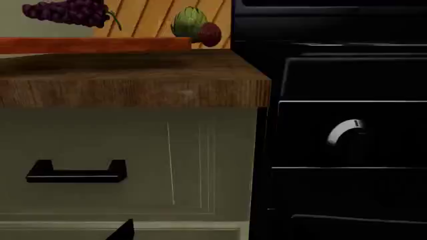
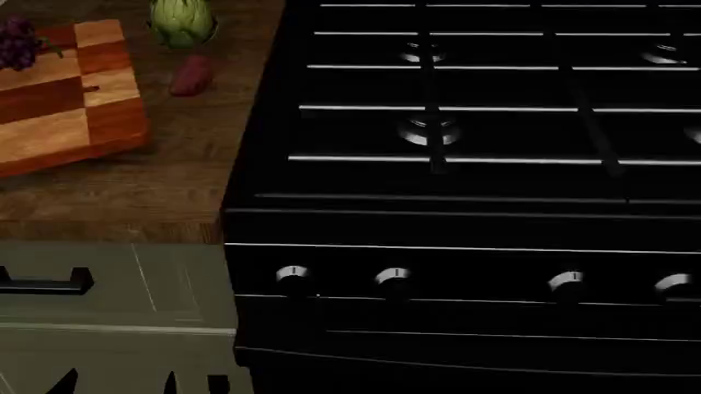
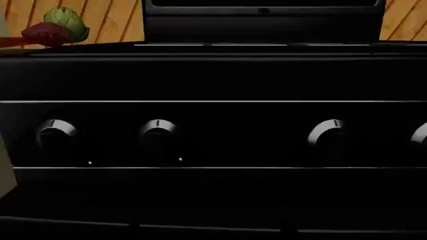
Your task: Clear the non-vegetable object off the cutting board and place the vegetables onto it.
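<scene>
Neither pincer can be assessed: dark tips at the lower edge of the head view may belong to the arms, but whether either is wide, narrow or holding anything cannot be told, and nothing is visibly carried. Grapes (image 2: 16,43) lie on the board's (image 2: 66,107) far left corner, so the clearing step is not yet done. Artichoke (image 2: 182,21) stands on the bare desk (image 2: 164,189) just beyond the board's right edge; the root (image 2: 192,75) lies beside it, nearer the stove (image 2: 471,123), both off the board. Judgement: task at its start. Both wrist cameras face the drawer (image 1: 77,172) and knobs (image 3: 157,131), suggesting the arms hang low, below desk level.
</scene>
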`<state>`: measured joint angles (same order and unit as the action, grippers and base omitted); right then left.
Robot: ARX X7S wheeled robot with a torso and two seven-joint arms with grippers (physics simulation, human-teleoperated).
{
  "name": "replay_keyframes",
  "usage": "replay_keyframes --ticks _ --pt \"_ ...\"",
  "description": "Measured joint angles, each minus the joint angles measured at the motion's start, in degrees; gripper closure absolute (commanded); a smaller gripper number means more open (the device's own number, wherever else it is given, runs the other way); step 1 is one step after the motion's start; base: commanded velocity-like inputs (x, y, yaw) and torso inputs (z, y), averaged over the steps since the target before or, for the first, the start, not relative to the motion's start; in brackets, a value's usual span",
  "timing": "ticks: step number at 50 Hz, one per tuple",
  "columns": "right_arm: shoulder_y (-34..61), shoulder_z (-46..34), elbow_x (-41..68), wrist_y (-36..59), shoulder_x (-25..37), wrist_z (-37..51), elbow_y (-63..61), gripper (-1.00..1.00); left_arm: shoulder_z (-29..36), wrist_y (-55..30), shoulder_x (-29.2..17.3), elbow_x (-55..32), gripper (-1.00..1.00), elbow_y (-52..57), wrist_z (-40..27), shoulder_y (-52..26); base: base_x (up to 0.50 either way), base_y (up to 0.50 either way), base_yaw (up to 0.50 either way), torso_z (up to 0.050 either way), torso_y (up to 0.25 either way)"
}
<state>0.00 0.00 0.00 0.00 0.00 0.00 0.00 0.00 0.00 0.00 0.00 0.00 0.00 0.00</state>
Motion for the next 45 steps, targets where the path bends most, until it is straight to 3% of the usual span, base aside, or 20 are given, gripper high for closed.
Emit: replay_keyframes --ticks 13,22,45 --pt "0.66 -6.06 6.61 0.05 5.16 6.36 0.62 -1.0 1.64 0.2 -1.46 -1.2 -1.0 -0.15 -1.4 -0.12 0.0 0.0 0.0 0.0 0.0" --pt "0.61 -4.34 6.96 0.46 4.33 5.59 1.01 -1.0 2.6 -0.32 -2.17 -1.53 -1.0 0.07 -3.29 0.12 0.0 0.0 0.0 0.0 0.0" --pt "0.52 -5.92 8.04 -0.04 5.78 8.15 1.32 -1.0 6.03 -1.6 -4.75 -2.87 -1.0 0.01 -6.46 -0.08 0.0 0.47 0.0 0.0 0.0"
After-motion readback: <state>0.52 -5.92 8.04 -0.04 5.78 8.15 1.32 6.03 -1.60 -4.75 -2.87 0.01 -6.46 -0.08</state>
